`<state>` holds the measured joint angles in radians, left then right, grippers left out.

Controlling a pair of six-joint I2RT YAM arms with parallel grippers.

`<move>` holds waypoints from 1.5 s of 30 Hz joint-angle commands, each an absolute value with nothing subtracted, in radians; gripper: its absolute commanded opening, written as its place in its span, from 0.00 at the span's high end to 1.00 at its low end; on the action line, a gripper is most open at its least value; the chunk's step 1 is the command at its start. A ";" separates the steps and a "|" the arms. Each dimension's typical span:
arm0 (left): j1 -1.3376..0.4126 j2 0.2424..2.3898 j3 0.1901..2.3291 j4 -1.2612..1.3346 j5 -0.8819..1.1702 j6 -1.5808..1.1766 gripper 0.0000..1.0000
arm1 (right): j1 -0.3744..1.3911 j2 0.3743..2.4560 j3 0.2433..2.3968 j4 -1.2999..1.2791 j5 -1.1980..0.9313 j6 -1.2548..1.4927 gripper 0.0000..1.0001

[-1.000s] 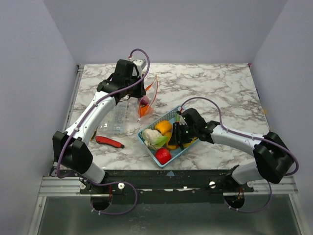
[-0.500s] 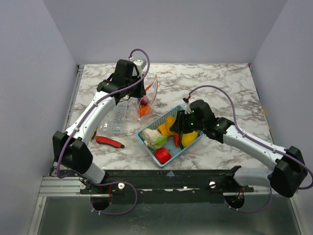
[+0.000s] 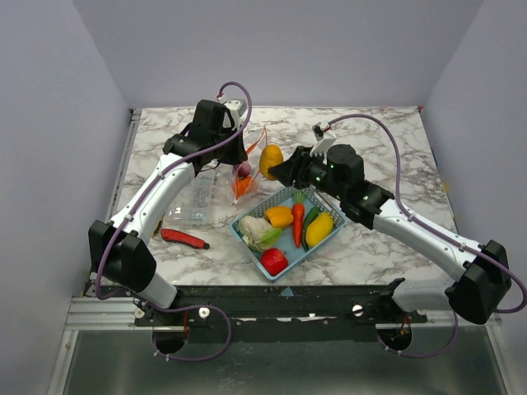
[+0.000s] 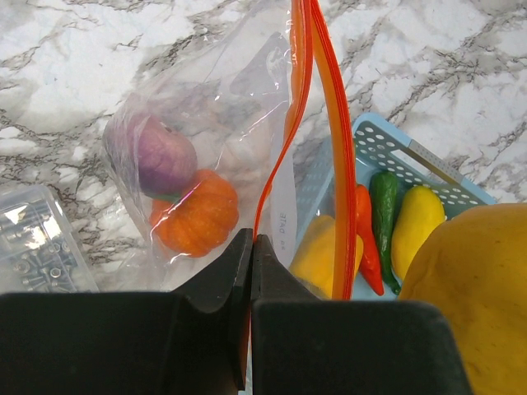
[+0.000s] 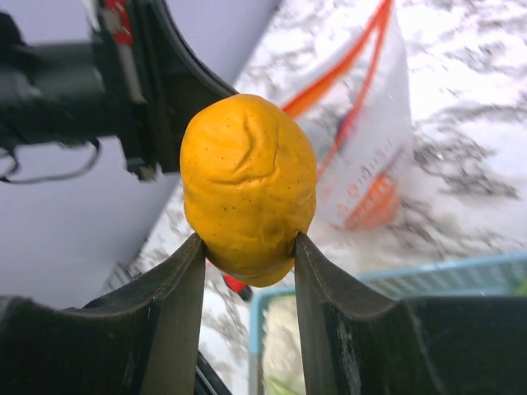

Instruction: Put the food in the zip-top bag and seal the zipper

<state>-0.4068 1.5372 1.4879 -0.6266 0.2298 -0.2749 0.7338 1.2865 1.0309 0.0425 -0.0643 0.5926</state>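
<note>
Left wrist view — two toys (image 4: 198, 218) bagged; left fingers (image 4: 218, 276) pinch the clear bag's (image 4: 230, 99) red-orange zipper (image 4: 300, 49), right fingers (image 5: 169, 321) clamp a yellow fruit (image 5: 247, 185); more wait, unsealed.

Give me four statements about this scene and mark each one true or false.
1. The right gripper holds a yellow-orange fruit. True.
2. The left gripper is open. False: it is shut on the zipper, holding the zip-top bag up.
3. The zip-top bag is empty. False: a purple piece and an orange pumpkin lie inside.
4. A carrot lies in the blue basket. True.
</note>
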 commanded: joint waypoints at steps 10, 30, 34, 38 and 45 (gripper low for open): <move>-0.397 1.531 1.494 -0.611 0.275 -0.314 1.00 | 0.738 1.478 1.032 0.465 -0.054 0.711 0.99; -0.397 1.483 1.494 -0.603 0.219 -0.371 1.00 | 0.745 1.502 1.087 0.120 0.085 0.749 0.85; -0.397 1.477 1.493 -0.602 0.232 -0.373 1.00 | 0.749 1.539 1.139 0.073 0.057 0.750 0.62; -0.397 1.463 1.485 -0.597 0.237 -0.377 1.00 | 0.760 1.550 1.174 0.041 0.047 0.749 0.41; -0.397 1.454 1.480 -0.596 0.236 -0.369 1.00 | 0.763 1.533 1.219 -0.036 0.034 0.720 0.27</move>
<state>-0.3985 1.4887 1.4879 -0.6212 0.2401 -0.3683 0.7547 1.5417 1.1740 0.0467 0.0322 0.7433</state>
